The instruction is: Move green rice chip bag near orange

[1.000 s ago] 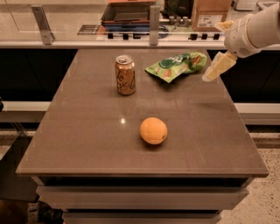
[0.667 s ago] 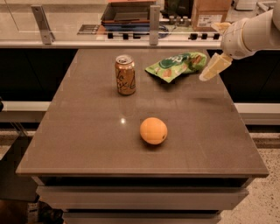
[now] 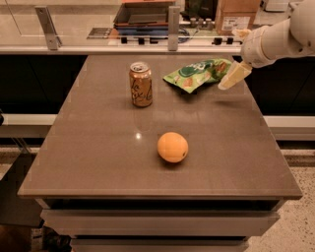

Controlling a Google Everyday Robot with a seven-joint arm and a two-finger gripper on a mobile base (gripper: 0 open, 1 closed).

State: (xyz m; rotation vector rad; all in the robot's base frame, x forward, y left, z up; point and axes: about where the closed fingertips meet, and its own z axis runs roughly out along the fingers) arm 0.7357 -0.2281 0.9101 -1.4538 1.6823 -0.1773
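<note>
The green rice chip bag [image 3: 197, 74] lies crumpled on the far right part of the brown table [image 3: 98, 147]. The orange [image 3: 173, 147] sits near the table's middle, toward the front, well apart from the bag. My gripper [image 3: 230, 78] comes in from the upper right on a white arm and hangs just right of the bag's right end, close to it, a little above the tabletop.
A gold-orange drink can [image 3: 141, 84] stands upright left of the bag. Behind the table runs a counter with a rail, metal posts [image 3: 173, 22], a dark tray [image 3: 142, 15] and a cardboard box [image 3: 236, 15]. The floor drops away at the table's right edge.
My gripper has moved slightly left, closer to the bag's right end. The bag, can and orange have not moved.
</note>
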